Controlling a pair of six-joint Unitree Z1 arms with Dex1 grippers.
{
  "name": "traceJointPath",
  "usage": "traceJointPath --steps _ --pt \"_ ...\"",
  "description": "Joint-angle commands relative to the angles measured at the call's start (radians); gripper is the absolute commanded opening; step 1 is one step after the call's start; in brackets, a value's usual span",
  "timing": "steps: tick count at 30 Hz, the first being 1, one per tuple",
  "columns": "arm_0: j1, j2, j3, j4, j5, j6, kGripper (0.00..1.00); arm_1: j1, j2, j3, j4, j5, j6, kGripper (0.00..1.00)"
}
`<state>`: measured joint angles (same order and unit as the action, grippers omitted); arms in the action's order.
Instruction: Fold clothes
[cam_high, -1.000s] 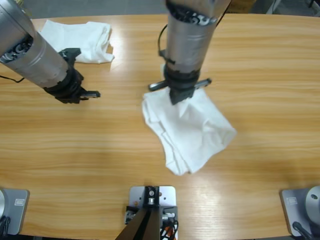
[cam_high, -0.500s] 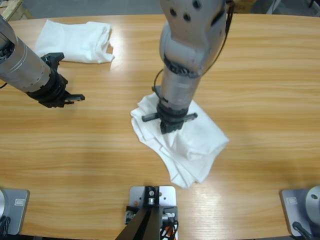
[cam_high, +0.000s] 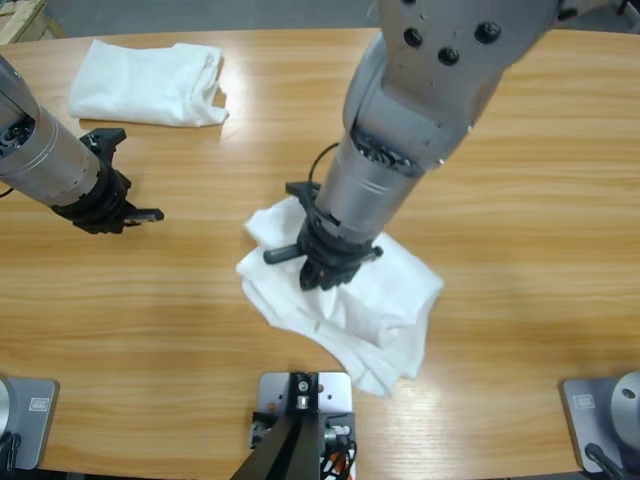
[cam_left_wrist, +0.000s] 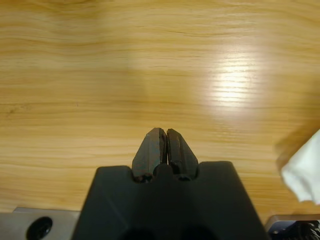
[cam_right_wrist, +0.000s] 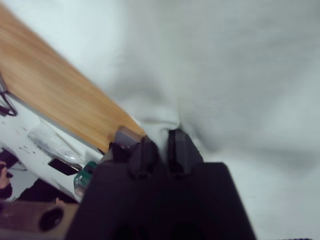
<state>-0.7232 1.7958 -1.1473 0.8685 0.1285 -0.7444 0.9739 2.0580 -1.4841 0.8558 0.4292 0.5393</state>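
From the high view, the crumpled T-shirt (cam_high: 345, 305) lay in a loose heap near the middle of the bench (cam_high: 520, 200), close to its front edge. The right gripper (cam_high: 325, 270) stood down in the heap's upper part. A second, folded T-shirt (cam_high: 150, 82) sat at the far left corner, well apart. The left gripper (cam_high: 118, 205) hung over bare wood on the left, touching neither shirt. By its ridges and overlapping layers the cloth looked light, soft and limp: it would likely drape and trail when lifted, so a pinch on one layer near an edge, hem or shoulder should serve better than a bite into the bunched middle.

The left wrist view showed what the overhead could not: the left gripper (cam_left_wrist: 164, 147) had its jaws pressed together with nothing between them, above bare bench (cam_left_wrist: 100, 60), and only a white corner of cloth (cam_left_wrist: 302, 172) at the right edge.

The right wrist view settled the grasp, hidden from above by the arm: the right gripper (cam_right_wrist: 160, 145) was closed on a raised fold of the T-shirt (cam_right_wrist: 225, 75), the fabric puckering inward toward the jaws. It also showed the bench edge (cam_right_wrist: 60, 95) just beside the cloth.
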Motion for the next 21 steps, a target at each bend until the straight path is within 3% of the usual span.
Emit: traceJointPath --steps 1,4,5,6,7,10,15,16,17,19,21 --pt "0.007 -0.006 0.032 -0.019 0.01 -0.013 0.0 0.031 -0.036 0.163 -0.135 0.076 -0.054 0.0" --pt "0.007 -0.009 0.032 -0.019 0.01 -0.013 0.0 0.034 -0.039 0.213 -0.186 0.057 -0.054 0.0" --pt "0.007 -0.009 0.033 -0.019 0.01 -0.013 0.0 0.034 -0.046 0.225 -0.199 0.057 -0.053 0.178" --pt "0.006 -0.009 0.035 -0.019 0.01 -0.013 0.0 0.034 -0.058 0.233 -0.2 0.056 -0.053 0.809" --pt "0.006 -0.007 0.035 -0.019 0.01 -0.013 0.0 0.035 -0.072 0.237 -0.195 0.056 -0.055 0.896" --pt "0.005 -0.009 0.036 -0.019 0.01 -0.013 0.0 0.046 -0.137 0.239 -0.145 0.062 -0.054 0.935" --pt "0.005 -0.019 0.016 -0.019 0.008 -0.013 0.0 0.066 -0.21 0.285 -0.115 0.072 -0.045 0.887" --pt "0.005 -0.032 0.008 -0.019 0.008 -0.012 0.0 0.066 -0.236 0.293 -0.113 0.061 -0.044 0.768" --pt "0.005 -0.055 -0.007 -0.018 0.009 -0.005 0.0 0.066 -0.286 0.296 -0.104 0.017 -0.04 0.464" --pt "-0.001 -0.09 -0.057 -0.019 0.009 0.011 0.0 0.066 -0.381 0.305 -0.104 -0.06 -0.036 0.0" --pt "-0.026 -0.101 -0.124 -0.019 0.008 0.064 0.0 0.063 -0.415 0.32 -0.119 -0.09 -0.036 0.0"
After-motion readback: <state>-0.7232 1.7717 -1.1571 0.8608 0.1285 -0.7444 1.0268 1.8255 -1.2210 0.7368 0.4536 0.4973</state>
